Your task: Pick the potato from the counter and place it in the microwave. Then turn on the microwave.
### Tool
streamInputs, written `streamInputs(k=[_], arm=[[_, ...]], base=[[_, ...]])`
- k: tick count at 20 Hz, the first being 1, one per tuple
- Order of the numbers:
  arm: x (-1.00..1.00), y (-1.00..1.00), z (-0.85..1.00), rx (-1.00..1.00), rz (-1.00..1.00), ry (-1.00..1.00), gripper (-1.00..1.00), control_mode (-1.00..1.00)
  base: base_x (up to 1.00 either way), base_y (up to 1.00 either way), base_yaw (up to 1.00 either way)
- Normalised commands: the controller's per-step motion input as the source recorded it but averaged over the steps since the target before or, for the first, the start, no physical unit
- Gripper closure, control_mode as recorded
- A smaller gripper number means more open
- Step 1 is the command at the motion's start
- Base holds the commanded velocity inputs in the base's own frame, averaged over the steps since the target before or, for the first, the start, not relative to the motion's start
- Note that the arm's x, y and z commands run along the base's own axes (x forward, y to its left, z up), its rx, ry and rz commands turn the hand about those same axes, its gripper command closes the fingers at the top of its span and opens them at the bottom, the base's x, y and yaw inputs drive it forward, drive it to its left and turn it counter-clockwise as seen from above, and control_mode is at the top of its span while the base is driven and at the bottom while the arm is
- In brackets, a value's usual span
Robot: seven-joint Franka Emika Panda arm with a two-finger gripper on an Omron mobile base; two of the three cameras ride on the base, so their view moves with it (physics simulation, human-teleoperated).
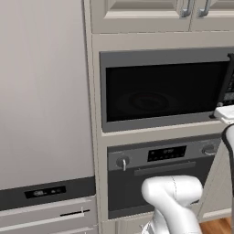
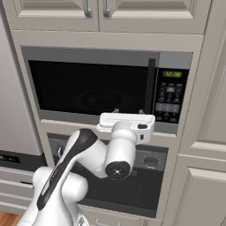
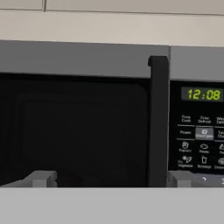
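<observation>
The microwave [image 1: 160, 91] [image 2: 92, 86] [image 3: 74, 131] is built into the cabinet wall, and its black glass door is closed. A round plate [image 1: 146, 100] shows faintly through the glass. The vertical black handle [image 3: 157, 122] [image 2: 151, 84] stands beside the control panel [image 3: 197, 131] [image 2: 170, 95], which has a lit green clock. My gripper [image 2: 129, 111] [image 3: 110, 179] hovers just in front of the door's lower right, open, with nothing between its fingers [image 3: 41, 178]. The hand's white edge [image 1: 226, 113] reaches in from the right. The potato and the counter are out of view.
An oven [image 1: 155, 173] [image 2: 150, 163] with knobs and a small display sits directly under the microwave. Cabinet doors [image 1: 137, 13] hang above it. A tall grey panel [image 1: 41, 91] fills the left side, and beige cabinet fronts [image 2: 207, 132] stand to the right.
</observation>
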Motion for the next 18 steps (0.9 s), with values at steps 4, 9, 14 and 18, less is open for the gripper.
streamInputs(k=[4, 9, 14, 18], arm=[[0.0, -0.42, 0.11, 0.01, 0.0, -0.07, -1.0, -1.0], [0.01, -0.42, 0.02, 0.0, 0.0, -0.07, -1.0, -1.0], [0.06, -0.26, 0.0, 0.0, 0.0, -0.06, -1.0, -1.0], [0.12, -0.1, 0.0, 0.0, 0.0, -0.05, -1.0, -1.0]], base=[[0.0, 0.0, 0.0], [0.0, 0.0, 0.0], [0.0, 0.0, 0.0], [0.0, 0.0, 0.0]])
